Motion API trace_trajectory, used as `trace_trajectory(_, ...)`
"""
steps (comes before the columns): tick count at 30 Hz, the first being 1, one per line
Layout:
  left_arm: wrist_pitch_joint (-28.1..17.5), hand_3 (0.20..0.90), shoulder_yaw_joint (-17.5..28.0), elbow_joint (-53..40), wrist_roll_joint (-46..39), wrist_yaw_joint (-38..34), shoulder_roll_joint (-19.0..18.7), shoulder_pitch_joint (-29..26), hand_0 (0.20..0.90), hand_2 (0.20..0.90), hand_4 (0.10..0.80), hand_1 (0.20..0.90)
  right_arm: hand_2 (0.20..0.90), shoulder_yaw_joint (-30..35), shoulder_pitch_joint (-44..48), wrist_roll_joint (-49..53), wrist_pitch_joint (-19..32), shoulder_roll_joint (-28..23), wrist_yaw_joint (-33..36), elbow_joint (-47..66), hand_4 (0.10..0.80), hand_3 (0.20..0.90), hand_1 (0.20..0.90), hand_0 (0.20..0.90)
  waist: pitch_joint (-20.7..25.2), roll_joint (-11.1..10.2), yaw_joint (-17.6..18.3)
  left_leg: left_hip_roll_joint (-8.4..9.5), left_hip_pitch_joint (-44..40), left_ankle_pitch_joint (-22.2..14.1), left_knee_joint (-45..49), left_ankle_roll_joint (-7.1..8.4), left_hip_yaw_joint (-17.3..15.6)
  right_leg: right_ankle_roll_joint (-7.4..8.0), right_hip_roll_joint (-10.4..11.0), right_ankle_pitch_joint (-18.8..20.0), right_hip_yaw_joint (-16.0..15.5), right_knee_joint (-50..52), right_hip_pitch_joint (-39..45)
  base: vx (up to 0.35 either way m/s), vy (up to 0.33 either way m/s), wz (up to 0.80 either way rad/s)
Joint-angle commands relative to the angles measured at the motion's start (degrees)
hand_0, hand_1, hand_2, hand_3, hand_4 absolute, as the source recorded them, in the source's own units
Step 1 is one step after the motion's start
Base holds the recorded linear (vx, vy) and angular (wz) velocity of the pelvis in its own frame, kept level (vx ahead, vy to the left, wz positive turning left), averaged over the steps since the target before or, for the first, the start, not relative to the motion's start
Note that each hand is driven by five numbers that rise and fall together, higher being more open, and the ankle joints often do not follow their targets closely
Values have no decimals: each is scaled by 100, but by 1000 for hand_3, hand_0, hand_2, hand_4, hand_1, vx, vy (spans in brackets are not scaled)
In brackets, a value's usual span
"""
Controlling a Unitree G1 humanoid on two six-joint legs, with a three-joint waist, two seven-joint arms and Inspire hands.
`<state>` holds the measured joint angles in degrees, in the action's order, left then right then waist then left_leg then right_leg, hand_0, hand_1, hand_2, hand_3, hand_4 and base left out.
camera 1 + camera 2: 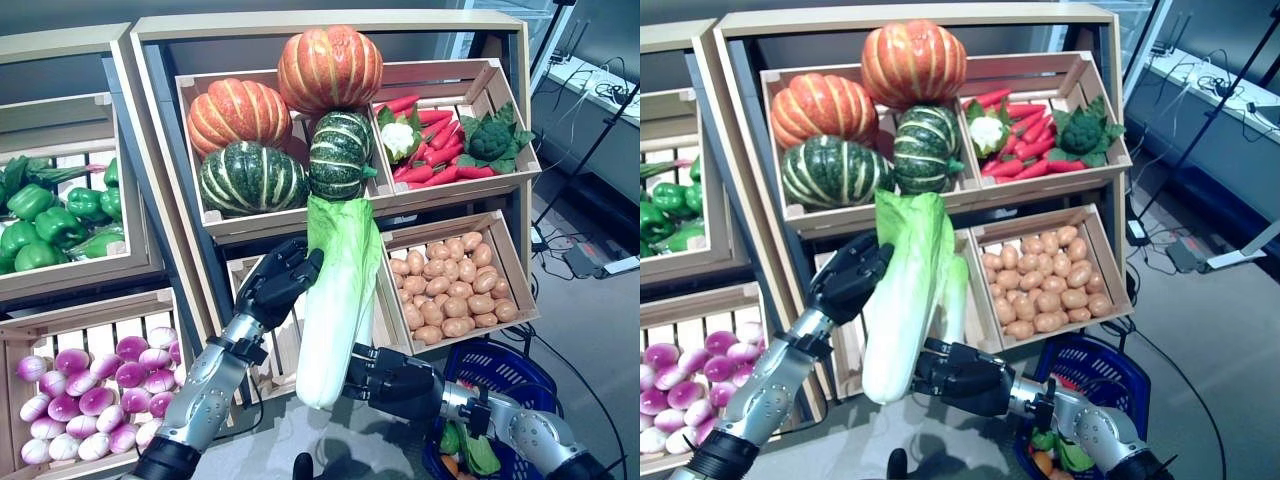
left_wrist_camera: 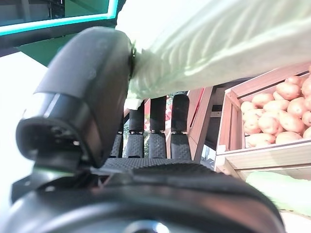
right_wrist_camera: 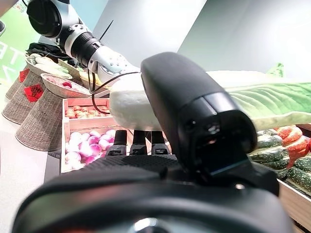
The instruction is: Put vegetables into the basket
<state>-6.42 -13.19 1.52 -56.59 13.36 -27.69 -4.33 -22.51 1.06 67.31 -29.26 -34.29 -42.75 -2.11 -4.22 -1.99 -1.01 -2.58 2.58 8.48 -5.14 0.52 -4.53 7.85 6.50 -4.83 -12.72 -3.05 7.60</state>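
A long napa cabbage (image 1: 335, 300), white at the base and green at the top, is held roughly level in front of the shelves. My left hand (image 1: 272, 287) grips its middle from the left, thumb (image 2: 82, 97) pressed on the leaves (image 2: 218, 43). My right hand (image 1: 395, 380) is open around the white base, its thumb (image 3: 194, 116) lying over the cabbage (image 3: 272, 97). The blue basket (image 1: 510, 365) sits low at the right, below my right forearm, with a few green and orange vegetables inside.
Wooden crates fill the shelves: pumpkins (image 1: 240, 110), red chillies with cauliflower and broccoli (image 1: 445, 150), potatoes (image 1: 455, 285), green peppers (image 1: 50, 215), purple-white turnips (image 1: 90, 385). Another cabbage (image 1: 955, 295) lies in the crate behind the held one.
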Motion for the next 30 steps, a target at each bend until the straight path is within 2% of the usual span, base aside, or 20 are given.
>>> trace_trajectory(1, -309, 300, -96, -12, 88, 117, 66, -498, 300, 300, 400, 300, 900, -18, 742, 498, 277, 479, -353, 520, 800, 900, 900, 900, 334, -80, -66, -294, -531, -852, 14, 364, -114, 170, 475, 751, 128, -195, -352, 0, 0, 0)
trace_trajectory(11, -209, 300, -36, 128, 22, 215, 202, -535, 300, 300, 400, 300, 900, -12, 902, 1183, 311, 869, -959, 552, 800, 900, 900, 900, 352, -65, -104, -296, -553, -866, 14, 359, -97, 169, 488, 728, 127, -195, -316, 0, 0, 0)
trace_trajectory(15, -128, 300, 64, 135, 41, 319, 245, -475, 300, 300, 400, 300, 900, 144, 805, 1179, 478, 1024, -1544, 566, 800, 900, 900, 900, 342, -42, -112, -288, -573, -888, 14, 349, -87, 169, 492, 700, 144, -184, -298, 0, 0, 0)
trace_trajectory(20, -94, 300, 139, 143, 62, 403, 287, -464, 300, 300, 400, 300, 900, 309, 716, 1287, 755, 1097, -1562, 583, 800, 900, 900, 900, 316, -33, -100, -286, -574, -892, 14, 342, -80, 168, 492, 691, 176, -171, -307, 0, 0, 0)
trace_trajectory(30, -105, 300, 264, 163, 77, 469, 312, -430, 300, 300, 400, 300, 900, 563, 540, 1355, 863, 1135, -1530, 449, 800, 900, 900, 900, 282, -26, -53, -300, -574, -889, 14, 342, -95, 171, 478, 685, 227, -178, -314, 0, 0, 0)
